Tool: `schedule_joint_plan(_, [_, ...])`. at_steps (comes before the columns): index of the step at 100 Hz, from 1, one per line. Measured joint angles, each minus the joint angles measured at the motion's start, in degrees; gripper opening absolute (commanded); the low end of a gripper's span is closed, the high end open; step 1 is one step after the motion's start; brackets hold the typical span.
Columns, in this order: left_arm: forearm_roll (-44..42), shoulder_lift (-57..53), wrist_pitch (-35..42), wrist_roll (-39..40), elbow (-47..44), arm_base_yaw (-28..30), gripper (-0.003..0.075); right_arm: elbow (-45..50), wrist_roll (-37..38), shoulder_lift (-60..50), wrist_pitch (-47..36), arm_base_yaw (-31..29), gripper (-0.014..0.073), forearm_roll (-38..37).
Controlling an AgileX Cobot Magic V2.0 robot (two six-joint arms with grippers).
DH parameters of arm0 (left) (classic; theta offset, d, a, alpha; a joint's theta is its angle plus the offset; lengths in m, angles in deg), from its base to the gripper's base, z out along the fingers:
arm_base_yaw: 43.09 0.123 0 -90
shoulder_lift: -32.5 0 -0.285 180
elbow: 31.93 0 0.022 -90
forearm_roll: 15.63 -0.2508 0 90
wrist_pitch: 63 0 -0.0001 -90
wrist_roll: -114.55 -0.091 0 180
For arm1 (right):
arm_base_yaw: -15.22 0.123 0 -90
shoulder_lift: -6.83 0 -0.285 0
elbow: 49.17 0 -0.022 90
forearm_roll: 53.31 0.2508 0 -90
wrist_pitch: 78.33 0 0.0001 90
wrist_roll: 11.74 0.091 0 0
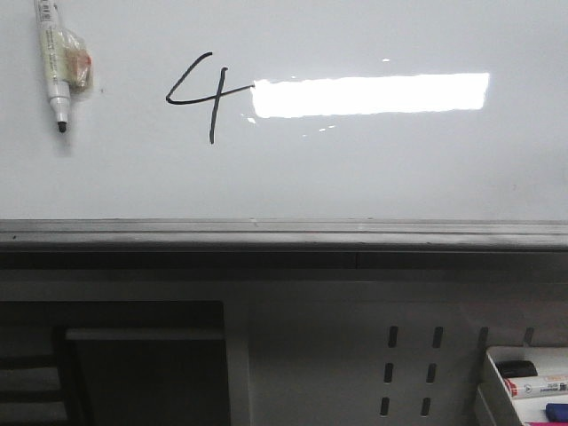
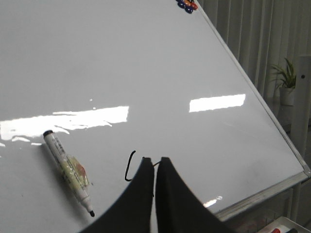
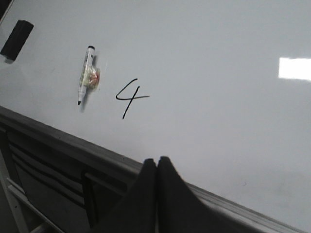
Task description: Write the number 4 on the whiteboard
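Note:
The whiteboard fills the front view above its grey bottom rail. A black open-topped number 4 is drawn on it, left of the bright light reflection. A marker with a yellowish lump on its barrel clings to the board left of the 4, tip down. My left gripper is shut and empty; its fingers cover part of the 4, and the marker lies to one side. My right gripper is shut and empty, in front of the rail, below the 4 and the marker. Neither gripper shows in the front view.
A grey perforated panel stands below the rail. A white tray with spare markers sits at the lower right. A black eraser is on the board far left. Coloured magnets sit at the board's top corner. A potted plant stands beyond the board.

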Motion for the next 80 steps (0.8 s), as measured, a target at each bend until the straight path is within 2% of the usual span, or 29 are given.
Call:
schedule_joint_plan(27, [0.9,0.0,-0.1,0.0,-1.7,0.0,-0.0020,0.3,-0.1,-0.1,-3.4,0.0,-0.0066,0.0])
schedule_joint_plan(80, [1.0,0.0,-0.1,0.0,-1.7,0.0,-0.0020,0.3,-0.2,-0.1,-3.8,0.0,-0.0066,0.0])
